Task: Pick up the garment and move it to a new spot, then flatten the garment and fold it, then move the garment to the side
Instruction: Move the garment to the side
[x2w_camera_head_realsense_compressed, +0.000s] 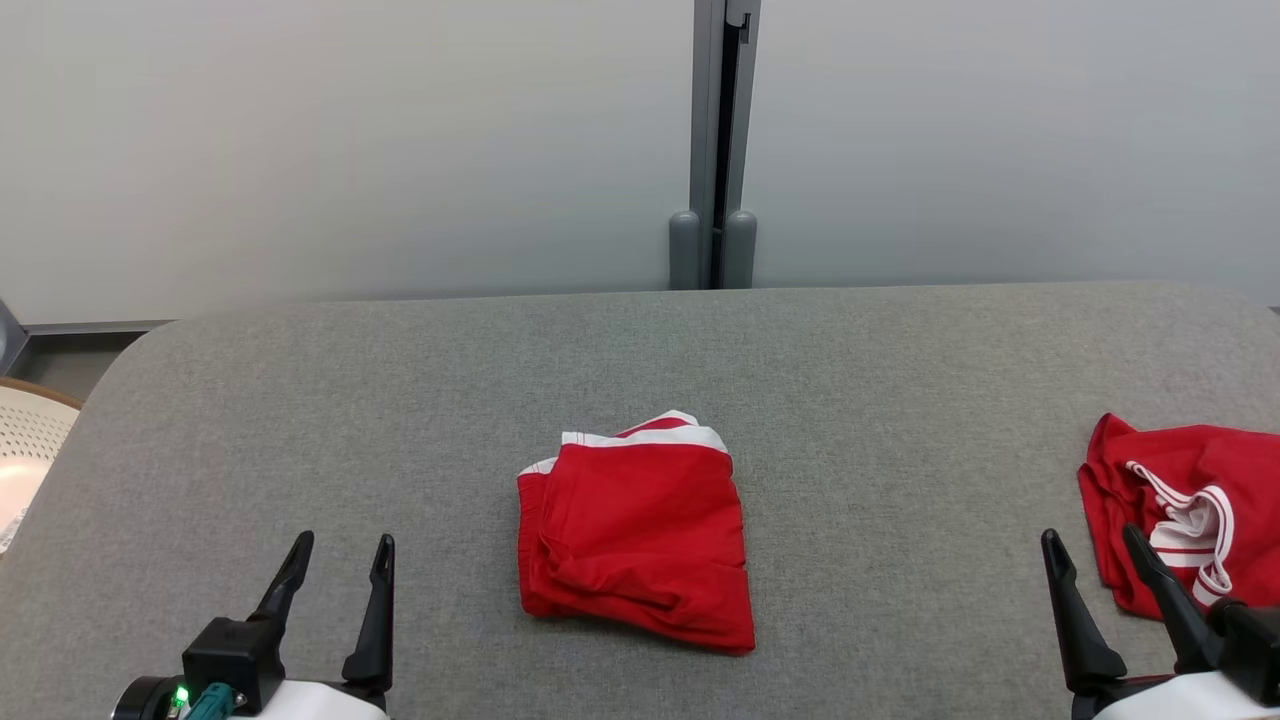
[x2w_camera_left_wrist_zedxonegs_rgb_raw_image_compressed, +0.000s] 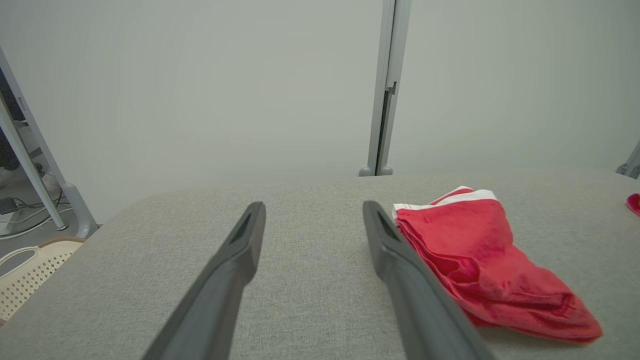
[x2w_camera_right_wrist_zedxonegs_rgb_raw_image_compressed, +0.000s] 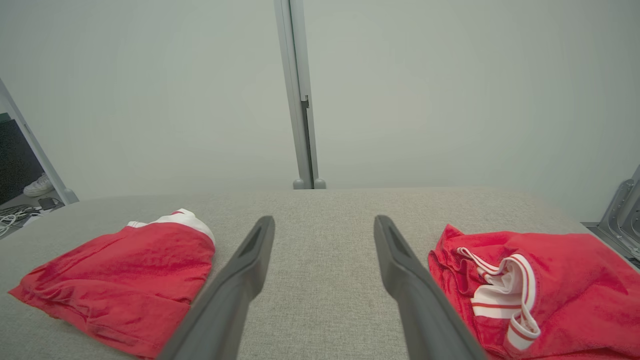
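Left gripper (x2w_camera_head_realsense_compressed: 343, 543): placed at the near left of the table (x2w_camera_head_realsense_compressed: 300, 400), fingers pointed toward the far side. Jaws are spread wide and nothing is held; in the left wrist view bare grey cloth is seen through the gap.

Right gripper (x2w_camera_head_realsense_compressed: 1090, 535): placed at the near right, fingers likewise pointed toward the far side. Jaws are spread equally wide and nothing is held. In the head view its right finger is seen across the near left edge of the crumpled garment (x2w_camera_head_realsense_compressed: 1180, 510); whether contact is made cannot be told.

Folded garment (x2w_camera_head_realsense_compressed: 635, 535): red, with a white band along its far edge. It is laid at the middle of the table, between the two grippers and apart from both. A rough rectangle is formed, with creases gathered along the near and left edges.

Crumpled garment: red, with white, red-striped trim bunched at its middle. It is laid unfolded at the right edge of the table, just right of the right gripper and well apart from the folded garment.

Table: covered in grey woven fabric, with a rounded far left corner.

Post (x2w_camera_head_realsense_compressed: 722, 150): grey, upright, set between two pale panels behind the far edge of the table.

Basket (x2w_camera_head_realsense_compressed: 30, 440): pale, perforated, seen beyond the left edge of the table and lower than it.
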